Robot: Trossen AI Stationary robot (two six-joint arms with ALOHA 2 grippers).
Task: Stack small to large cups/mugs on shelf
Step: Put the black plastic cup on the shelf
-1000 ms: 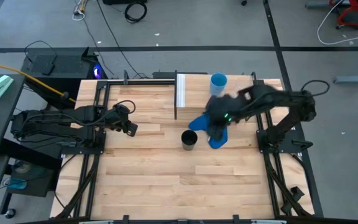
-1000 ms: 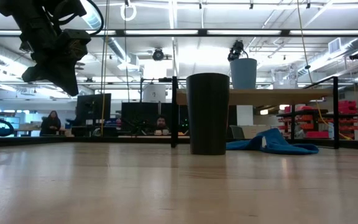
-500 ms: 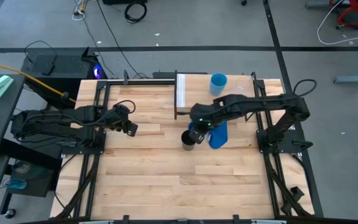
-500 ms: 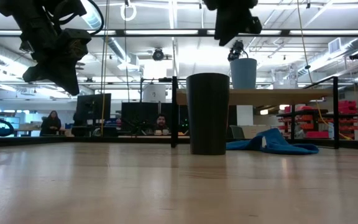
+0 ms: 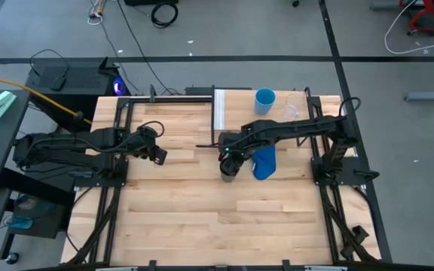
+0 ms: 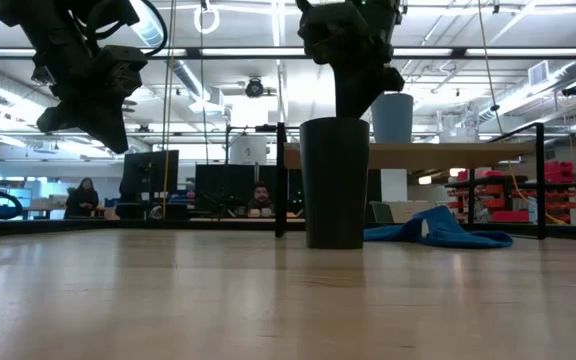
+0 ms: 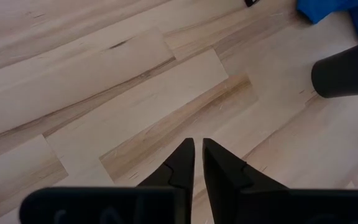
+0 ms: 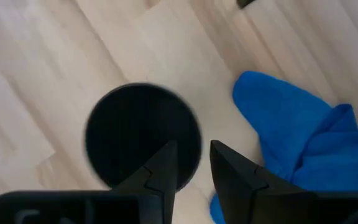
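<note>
The tall black tumbler stands upright on its base on the plank tabletop; it also shows in the low view. My right gripper is open just above the tumbler's rim, one finger over its mouth and one outside its wall; in the low view it reaches down to the rim. The blue cup and the clear glass stand on the pale wood shelf. My left gripper is shut and empty, above the table's left part. My right gripper comes at the tumbler's rim from above, pointing down, with its fingers on either side of the wall. I cannot tell whether a finger touches the rim.
A crumpled blue cloth lies on the table just right of the tumbler, also in the right wrist view. The shelf's black legs stand behind the tumbler. People sit in the room beyond the table.
My right gripper has gone toward the table's left, from above the blue cloth to above the black tumbler, and has come down to its rim. The tumbler has stayed where it was.
</note>
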